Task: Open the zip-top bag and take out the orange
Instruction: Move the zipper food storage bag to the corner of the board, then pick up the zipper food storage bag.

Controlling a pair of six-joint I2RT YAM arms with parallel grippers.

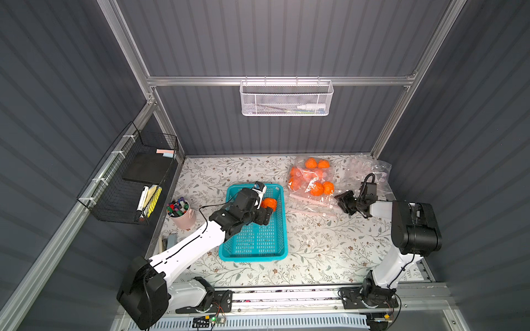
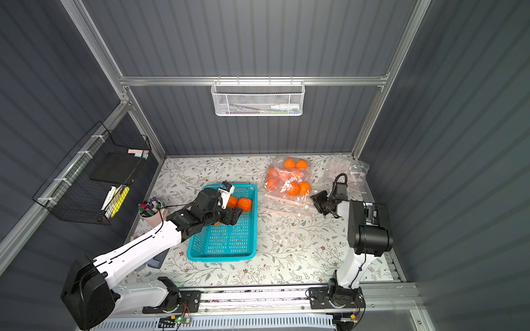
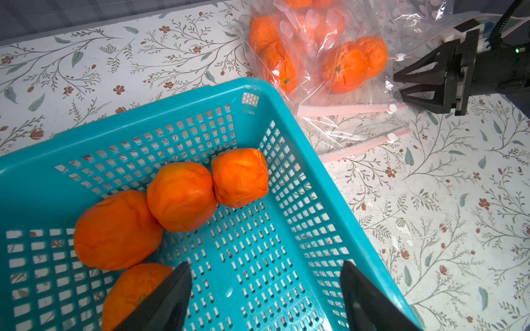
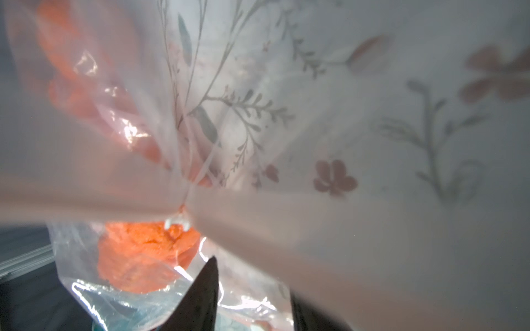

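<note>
Progress is being judged as partway. In a top view the zip-top bag [image 1: 311, 179] is lying near the far edge of the worktop [image 1: 315, 252], toward the right corner, with at least six oranges [image 1: 317, 189] being kept inside. One teal basket [image 1: 255, 240] is sitting mid-worktop, and one empty bag [image 1: 370, 167] is being left in the far right corner. The left gripper [image 1: 266, 214] is being hovered over the basket; the right gripper [image 1: 341, 199] is being held at the full bag's near right corner.

In the left wrist view four loose oranges [image 3: 180, 196] are being counted in the basket. Two pink zip strips [image 3: 344, 110] are being shown apart, so opening is being taken as done and emptying as unfinished. The left fingers [image 3: 163, 301] are being held wide, gripping nothing. The right gripper's fingers are being shown half parted at the film's edge.

In the right wrist view film is being draped close over the lens, with several oranges being seen through it and nothing being seen clamped.
</note>
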